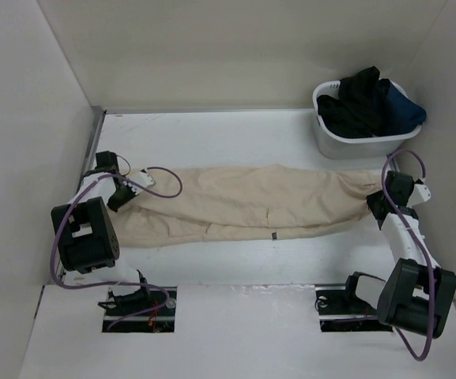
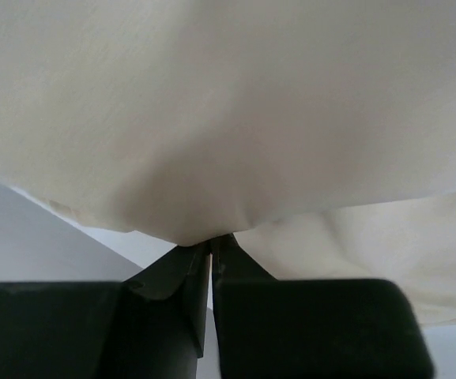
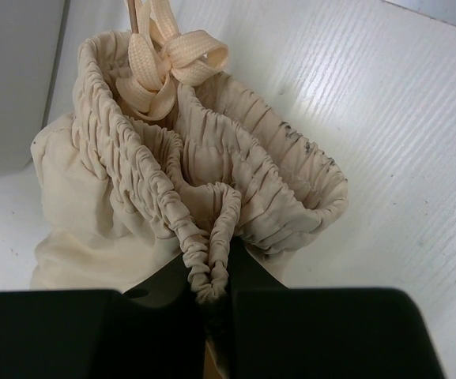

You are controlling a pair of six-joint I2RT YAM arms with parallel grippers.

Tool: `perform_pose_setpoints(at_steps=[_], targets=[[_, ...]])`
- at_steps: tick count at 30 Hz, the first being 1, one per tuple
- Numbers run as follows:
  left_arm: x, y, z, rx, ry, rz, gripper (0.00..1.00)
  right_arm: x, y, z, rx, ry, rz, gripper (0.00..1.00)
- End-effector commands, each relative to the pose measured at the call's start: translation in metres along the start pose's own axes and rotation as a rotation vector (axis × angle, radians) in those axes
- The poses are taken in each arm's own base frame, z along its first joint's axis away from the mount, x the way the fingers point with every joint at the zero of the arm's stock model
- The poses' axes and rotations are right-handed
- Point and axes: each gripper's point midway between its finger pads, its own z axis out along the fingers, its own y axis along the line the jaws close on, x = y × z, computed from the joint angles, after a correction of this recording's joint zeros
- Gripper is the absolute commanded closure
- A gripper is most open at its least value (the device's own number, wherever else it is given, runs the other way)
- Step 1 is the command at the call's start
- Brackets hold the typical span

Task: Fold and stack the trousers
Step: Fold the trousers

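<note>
The beige trousers [image 1: 243, 204] lie stretched left to right across the white table, folded lengthwise, with a small dark tag [image 1: 274, 234] on the near edge. My left gripper [image 1: 125, 189] is shut on the leg-end cloth [image 2: 212, 142], which fills the left wrist view above the closed jaws [image 2: 210, 241]. My right gripper [image 1: 379, 202] is shut on the gathered elastic waistband [image 3: 212, 260] at the right end. The waistband's drawstring bow [image 3: 168, 63] shows at the top of the right wrist view.
A white tub [image 1: 362, 134] holding dark clothes [image 1: 370, 103] stands at the back right, just beyond the waist end. White walls enclose the table on the left, back and right. Bare table [image 1: 228, 260] lies between the trousers and the arm bases.
</note>
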Motion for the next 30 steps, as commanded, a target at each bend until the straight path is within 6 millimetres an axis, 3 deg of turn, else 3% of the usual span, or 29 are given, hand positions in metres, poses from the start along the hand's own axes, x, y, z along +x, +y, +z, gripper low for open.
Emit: perform_pose_setpoints(at_steps=[1,4,6,11,13,22,25,30], targets=[[-0.002,0.047,-0.039,-0.167,-0.076,-0.041,1.00,-0.018,0.003,-0.005,-0.021,-0.059,0.038,1.00],[0.005,0.076,-0.091,-0.281,-0.147,-0.037,1.00,-0.020,-0.012,-0.007,0.035,-0.049,0.056,1.00],[0.020,0.066,-0.109,-0.238,-0.128,0.001,1.00,-0.024,-0.025,-0.007,0.080,-0.047,0.085,1.00],[0.059,-0.013,-0.100,0.018,-0.034,0.105,1.00,-0.033,-0.031,-0.009,0.081,-0.058,0.088,1.00],[0.067,-0.033,-0.099,0.070,-0.005,0.132,1.00,-0.035,-0.029,-0.009,0.078,-0.056,0.066,1.00],[0.080,-0.066,-0.118,0.156,0.086,0.171,1.00,-0.046,-0.034,-0.010,0.092,-0.078,0.071,1.00],[0.083,-0.060,-0.122,0.118,0.102,0.205,1.00,-0.049,-0.040,-0.010,0.102,-0.086,0.083,1.00],[0.067,-0.017,-0.149,0.005,0.007,0.167,1.00,-0.053,-0.041,-0.008,0.107,-0.091,0.073,1.00]])
